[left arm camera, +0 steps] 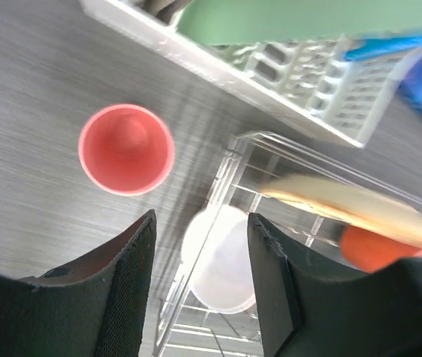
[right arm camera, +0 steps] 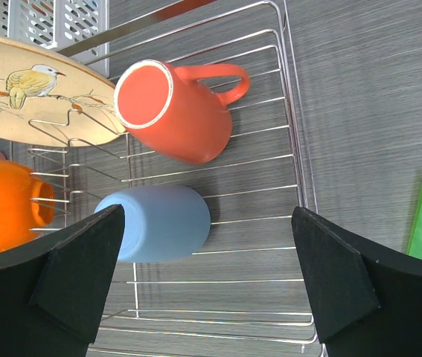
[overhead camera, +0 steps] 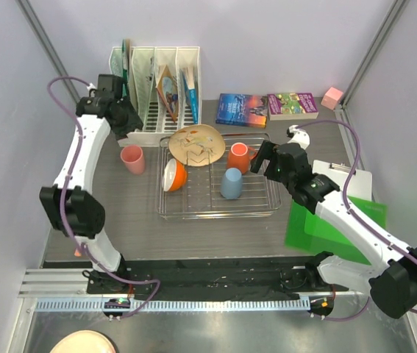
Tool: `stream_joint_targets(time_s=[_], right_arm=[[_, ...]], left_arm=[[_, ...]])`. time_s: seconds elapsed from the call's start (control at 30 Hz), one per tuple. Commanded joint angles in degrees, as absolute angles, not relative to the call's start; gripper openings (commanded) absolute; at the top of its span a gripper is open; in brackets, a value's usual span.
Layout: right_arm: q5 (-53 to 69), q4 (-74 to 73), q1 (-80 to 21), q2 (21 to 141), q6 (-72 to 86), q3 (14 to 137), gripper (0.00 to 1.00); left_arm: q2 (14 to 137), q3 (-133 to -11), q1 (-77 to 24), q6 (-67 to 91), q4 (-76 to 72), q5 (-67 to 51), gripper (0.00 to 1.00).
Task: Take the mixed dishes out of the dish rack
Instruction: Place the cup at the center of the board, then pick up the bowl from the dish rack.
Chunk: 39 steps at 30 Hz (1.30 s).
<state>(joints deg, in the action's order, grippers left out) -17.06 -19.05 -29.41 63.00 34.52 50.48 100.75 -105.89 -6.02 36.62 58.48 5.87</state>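
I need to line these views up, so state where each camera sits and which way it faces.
Top: above and behind the arms, looking down on table and rack; left arm and right arm show.
Left wrist: on that wrist, looking down at pink cup and bowl; left hand's fingers at bottom.
Right wrist: on that wrist, looking down at mug, blue cup and plate; right hand's fingers in lower corners.
Shared: both wrist views catch bowl and plate.
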Motion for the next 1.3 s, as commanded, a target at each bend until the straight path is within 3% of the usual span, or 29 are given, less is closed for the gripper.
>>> stream_joint_targets(time_s=[0.0,0.17,0.47,0.97,1.27], right_arm=[[-17.93,-17.85,-29.53,61.0,32.7,52.04,1.0],[-17.4,-17.23,-29.44,59.42,31.46,50.63,1.0],[-17.14,-16.7,-29.53,58.1,32.61,48.34,1.0],[-15.91,-15.21,-29.53,60.12,33.66,47.64,0.99],[-16.52,-14.77,-29.44,60.03,33.13,46.85,0.99]], left_arm=[[88.35,-96.46,-11.59,34.29,51.61,6.76,0.52],[76.49,-82.63,-25.3,29.62,42.37,7.82,0.52],[70.84,-65.05,-28.39,28.92,34.28,6.85,0.52],[77.25,-62.49,-28.48,28.48,29.18,7.73,0.49],[83.93,-63.81,-28.48,28.65,29.53,6.06,0.39]])
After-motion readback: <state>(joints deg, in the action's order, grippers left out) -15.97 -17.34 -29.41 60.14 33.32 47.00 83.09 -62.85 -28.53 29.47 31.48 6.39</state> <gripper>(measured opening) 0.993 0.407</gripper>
